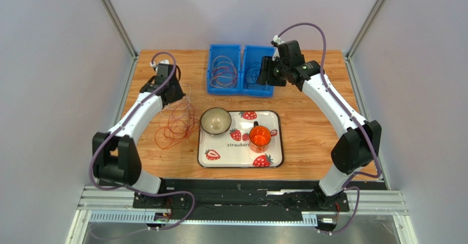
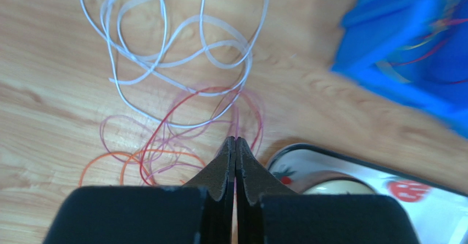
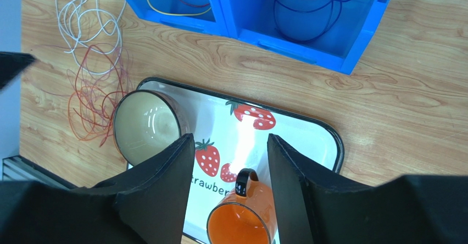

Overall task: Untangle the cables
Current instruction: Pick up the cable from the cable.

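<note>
The left gripper point(image 2: 235, 142) is closed, its black pads pressed flat together, and a hair-thin pink strand of the cables point(image 2: 165, 139) runs into the seam at the tips, so it appears pinched there. The right gripper point(image 3: 230, 145) hangs open and empty, its wedge-shaped fingers point(image 3: 165, 183) spread apart above the far side of the table point(image 1: 307, 128), well away from the loose cables. These cables lie on the bare wood just under and ahead of the left gripper, on the left side of the table: a flat-looking white wire point(image 2: 165, 62) in wide, slack loops at the far end, then red, pink and orange strands in overlapping, thinner loops nearer the arm's base. The wood is light with a pale grain. Just right of the tangle sits a glossy white tray point(image 1: 274, 145) with a dark rim and strawberry prints, carrying a round cream bowl point(image 1: 215, 121) and a shiny orange mug point(image 1: 260, 137). Beyond the tray stand two blue plastic bins point(image 1: 242, 68) side by side, the left holding coloured coils point(image 1: 224, 71), the right dark coils point(image 1: 252, 73).
</note>
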`<state>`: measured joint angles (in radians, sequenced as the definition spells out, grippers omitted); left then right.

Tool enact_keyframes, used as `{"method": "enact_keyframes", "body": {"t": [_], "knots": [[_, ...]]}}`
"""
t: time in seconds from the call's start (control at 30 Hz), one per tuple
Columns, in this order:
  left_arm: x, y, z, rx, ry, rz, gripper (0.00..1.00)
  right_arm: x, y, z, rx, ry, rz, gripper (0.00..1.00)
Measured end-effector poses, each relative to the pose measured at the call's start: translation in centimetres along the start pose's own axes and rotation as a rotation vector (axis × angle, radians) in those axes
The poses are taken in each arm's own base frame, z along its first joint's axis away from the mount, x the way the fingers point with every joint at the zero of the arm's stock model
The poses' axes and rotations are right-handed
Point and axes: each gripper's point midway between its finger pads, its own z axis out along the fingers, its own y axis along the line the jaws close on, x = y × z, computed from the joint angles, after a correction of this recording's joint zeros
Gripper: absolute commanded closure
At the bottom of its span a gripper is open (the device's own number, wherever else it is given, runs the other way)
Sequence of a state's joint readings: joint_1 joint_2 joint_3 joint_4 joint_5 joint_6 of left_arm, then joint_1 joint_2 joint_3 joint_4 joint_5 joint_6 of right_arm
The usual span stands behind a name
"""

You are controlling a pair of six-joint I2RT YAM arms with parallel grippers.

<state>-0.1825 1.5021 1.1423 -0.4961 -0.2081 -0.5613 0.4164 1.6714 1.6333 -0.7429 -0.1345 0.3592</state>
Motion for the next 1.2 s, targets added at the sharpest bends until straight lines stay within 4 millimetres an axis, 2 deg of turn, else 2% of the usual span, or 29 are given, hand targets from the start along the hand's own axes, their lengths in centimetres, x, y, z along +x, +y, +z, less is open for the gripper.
{"method": "enact_keyframes", "body": {"t": [0.07, 0.13, 0.27, 0.43, 0.57, 0.77, 0.87, 0.97, 1.07, 1.17, 1.2], "knots": [[-3.3, -1.0, -3.1, 0.043, -0.084, -0.022, 1.00, 0.1, 0.3, 0.0, -0.009, 0.004, 0.006, 0.46], [-6.9, -1.9, -7.1, 0.088, -0.181, -0.045, 1.00, 0.1, 0.4, 0.0, -0.018, 0.007, 0.010, 0.46], [-12.6, -2.9, -14.2, 0.154, -0.345, -0.074, 1.00, 0.3, 1.2, -0.1, -0.045, 0.015, 0.013, 0.46], [-16.8, -3.4, -21.1, 0.212, -0.472, -0.066, 1.00, 0.5, 2.6, -0.4, -0.090, 0.025, 0.017, 0.46], [-19.3, -4.5, -25.8, 0.293, -0.551, -0.035, 1.00, 0.4, 4.1, -0.9, -0.146, 0.021, 0.011, 0.46], [-24.2, -6.7, -35.6, 0.477, -0.763, 0.004, 1.00, -0.4, 6.9, -2.0, -0.252, -0.007, 0.000, 0.45], [-25.2, -7.8, -39.9, 0.589, -0.851, 0.034, 1.00, -0.9, 8.3, -2.8, -0.306, -0.022, -0.005, 0.45], [-25.6, -8.5, -42.6, 0.664, -0.910, 0.058, 1.00, -1.2, 9.4, -3.4, -0.346, -0.037, -0.012, 0.44], [-25.5, -8.6, -43.8, 0.695, -0.939, 0.068, 1.00, -1.4, 10.2, -4.0, -0.383, -0.046, -0.018, 0.41], [-24.8, -8.5, -43.4, 0.703, -0.930, 0.077, 1.00, -1.8, 11.2, -4.7, -0.433, -0.065, -0.030, 0.35], [-24.3, -8.5, -42.7, 0.696, -0.913, 0.080, 1.00, -2.0, 11.8, -5.1, -0.463, -0.075, -0.038, 0.34]]}}
